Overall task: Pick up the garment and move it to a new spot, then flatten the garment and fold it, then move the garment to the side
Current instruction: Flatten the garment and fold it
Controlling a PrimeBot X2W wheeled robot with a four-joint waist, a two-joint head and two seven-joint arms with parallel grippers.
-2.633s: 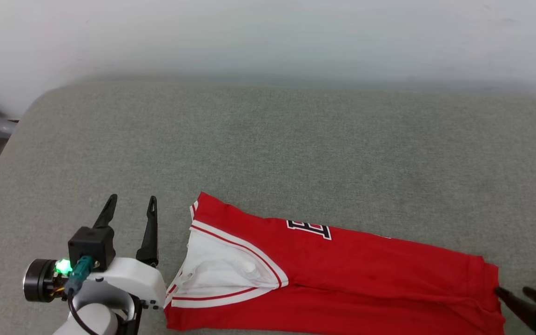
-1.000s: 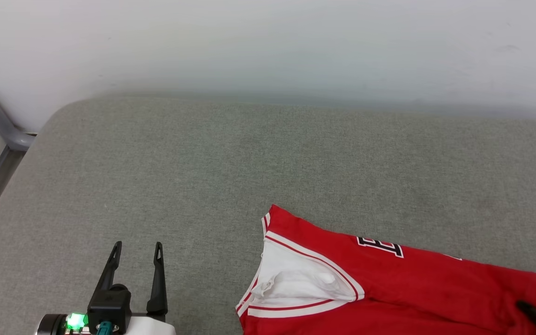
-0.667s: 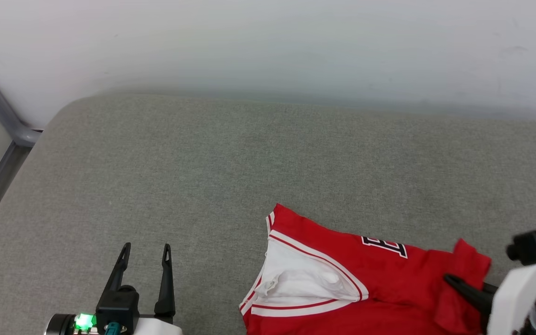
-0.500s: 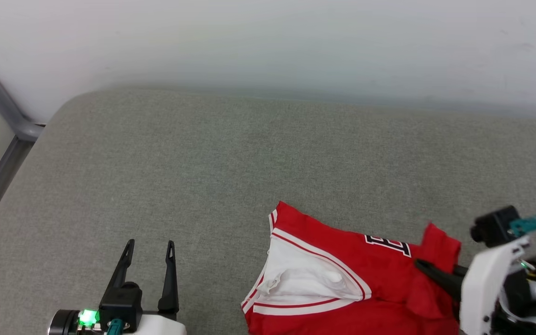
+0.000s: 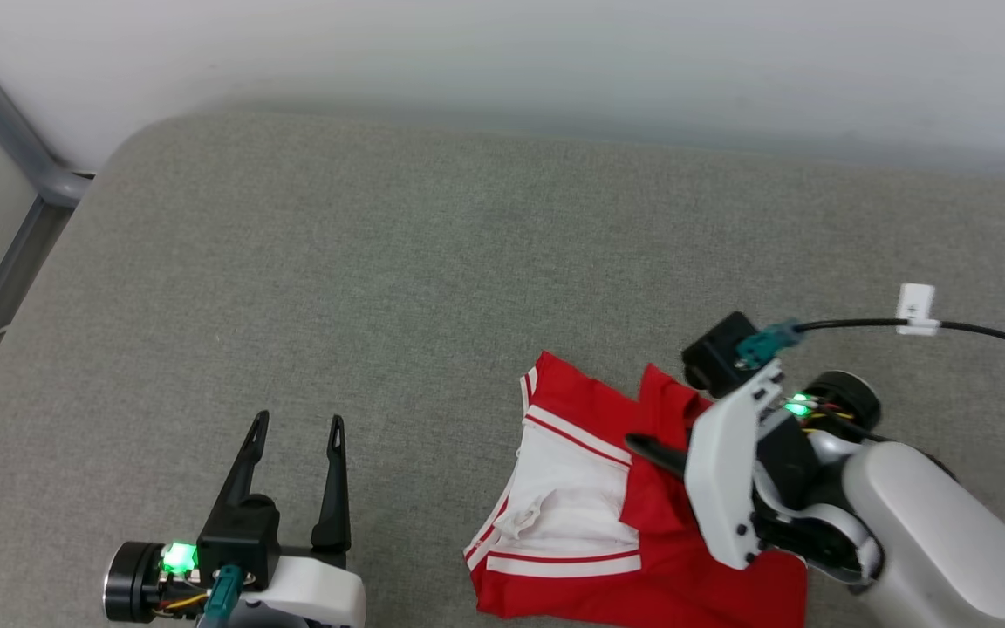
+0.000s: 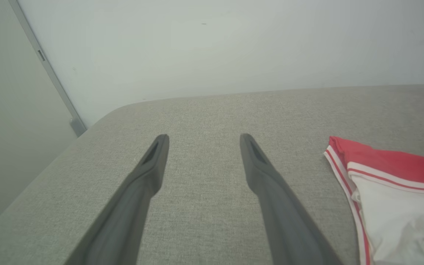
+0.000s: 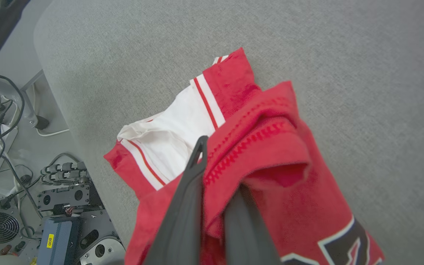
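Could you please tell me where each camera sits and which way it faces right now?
Head view: on the head, looking forward and down at the grey cushion; shows the open left end effector and the right end effector shut on the garment.
Left wrist view: on the left wrist, looking along its own spread fingers over the cushion toward the wall.
Right wrist view: on the right wrist, looking down its own fingers at the pinched red hem.
Shared: all three show the white part of the jersey.
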